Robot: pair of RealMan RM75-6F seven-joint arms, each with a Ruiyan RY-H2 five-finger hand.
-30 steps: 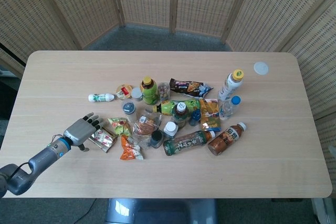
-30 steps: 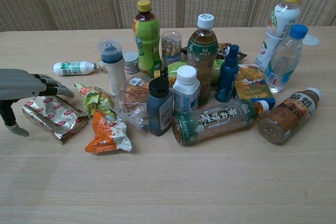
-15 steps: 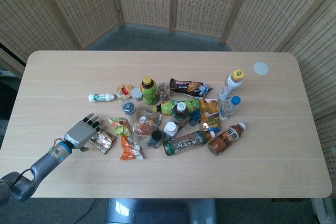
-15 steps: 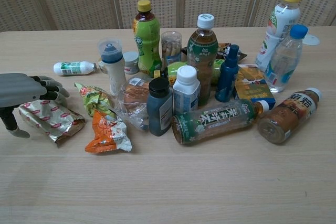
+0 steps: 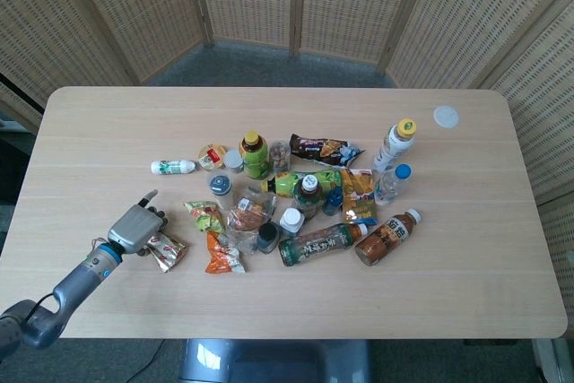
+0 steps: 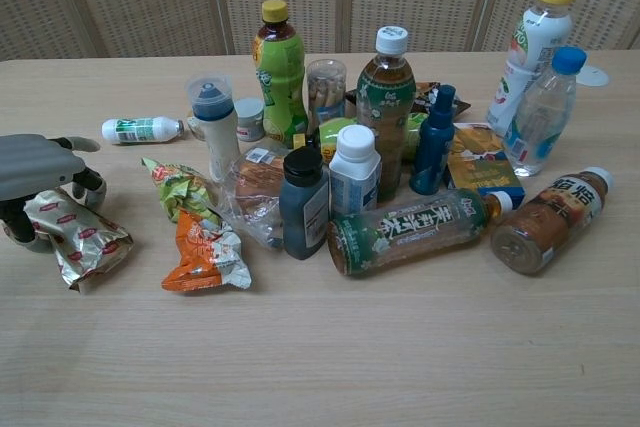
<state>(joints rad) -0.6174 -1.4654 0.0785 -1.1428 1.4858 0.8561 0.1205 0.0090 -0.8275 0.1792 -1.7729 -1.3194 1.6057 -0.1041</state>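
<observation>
- Head view: my left robot hand (image 5: 136, 227) lay low on the counter (image 5: 108, 132), fingers curled around the near end of the silver snack packet (image 5: 166, 249), one finger sticking straight out away from me.
- The silver snack packet rested on the counter, its free end poking out to the right of my robot hand and just short of the orange snack bag (image 5: 221, 256).
- Further right of my robot hand stood the crowd of bottles and wrappers; a green crumpled wrapper (image 5: 204, 215) lay just beyond the packet.
- A small white bottle (image 5: 173, 167) lay on its side ahead of my robot hand, well apart from it.
- My right robot hand did not show here.

- Chest view: my left robot hand (image 6: 38, 179) sat at the left edge, fingers clamped down on the silver snack packet (image 6: 78, 237), which bent up under them and trailed toward the front.
- The orange snack bag (image 6: 205, 252) lay to the right of the packet, near but apart, and the green crumpled wrapper (image 6: 182, 187) lay just behind it.
- The small white bottle (image 6: 140, 130) lay beyond my robot hand.
- My right robot hand was out of sight here too.
</observation>
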